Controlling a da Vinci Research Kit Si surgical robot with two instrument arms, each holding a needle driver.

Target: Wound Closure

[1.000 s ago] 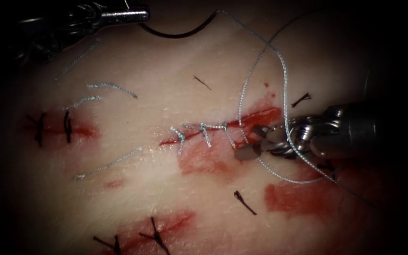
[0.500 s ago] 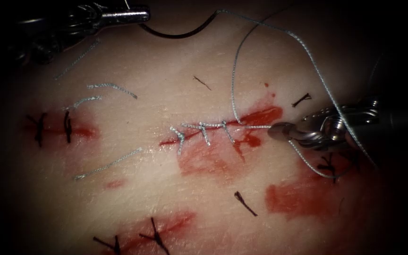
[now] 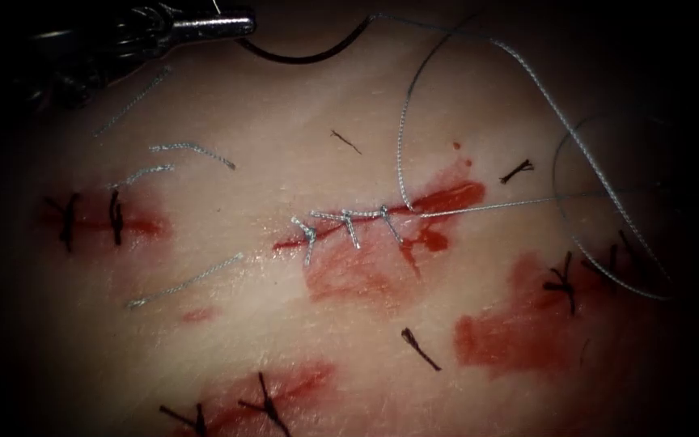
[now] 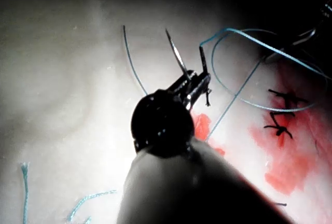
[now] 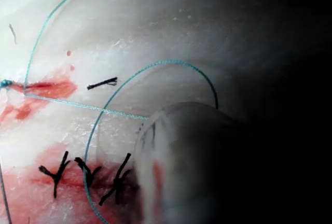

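Pale tissue was streaked with red fluid. Off the tissue, the needle was clenched near one end by the left tool. From the cut, thread was held taut rightward toward the right tool; its grip could not be told. Overtension might tear the stitched edge.

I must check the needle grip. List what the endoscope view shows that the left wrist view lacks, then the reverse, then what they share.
Endoscope view adds: the cut with its pale stitches, and dark stitches to its left.
Left wrist view adds: the needle tip poking past the left hand, jaws shut on it, clear of the tissue.
Shared: the left hand holding the needle near its tip end, thread loops, red fluid, and black stitches right of the cut.
Neither settles what the right hand holds.
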